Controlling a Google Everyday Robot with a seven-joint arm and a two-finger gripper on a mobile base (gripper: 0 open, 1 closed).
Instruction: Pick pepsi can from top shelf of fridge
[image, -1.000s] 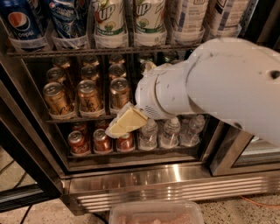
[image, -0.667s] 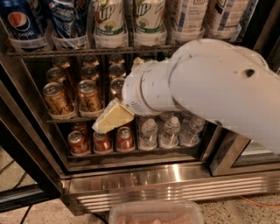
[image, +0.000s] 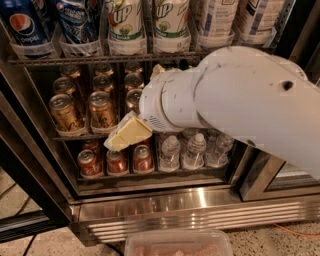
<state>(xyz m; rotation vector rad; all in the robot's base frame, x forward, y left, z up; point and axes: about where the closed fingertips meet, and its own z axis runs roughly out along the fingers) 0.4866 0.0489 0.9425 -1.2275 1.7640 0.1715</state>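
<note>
The pepsi can (image: 22, 25) is blue with the red-white-blue globe and stands at the far left of the top shelf (image: 100, 57), behind a clear plastic stop. A second blue can (image: 75, 20) stands beside it, then two white-green 7UP cans (image: 125, 22). My gripper (image: 127, 135) hangs on the big white arm (image: 235, 105) in front of the middle rack. It is well below the top shelf and to the right of the pepsi can, and it holds nothing that I can see. The fridge (image: 165, 207) stands open in front of me.
Copper-gold cans (image: 65, 112) fill the middle rack at left. Red cans (image: 116, 161) and small water bottles (image: 170, 151) stand on the lower rack. White cans (image: 215, 20) are on the top shelf at right. The black frame (image: 25, 165) runs down the left. A clear plastic container (image: 177, 244) lies at the bottom edge.
My arm and gripper have moved left across the middle rack, now covering more of the copper-gold cans. The cans on the shelves have not moved.
</note>
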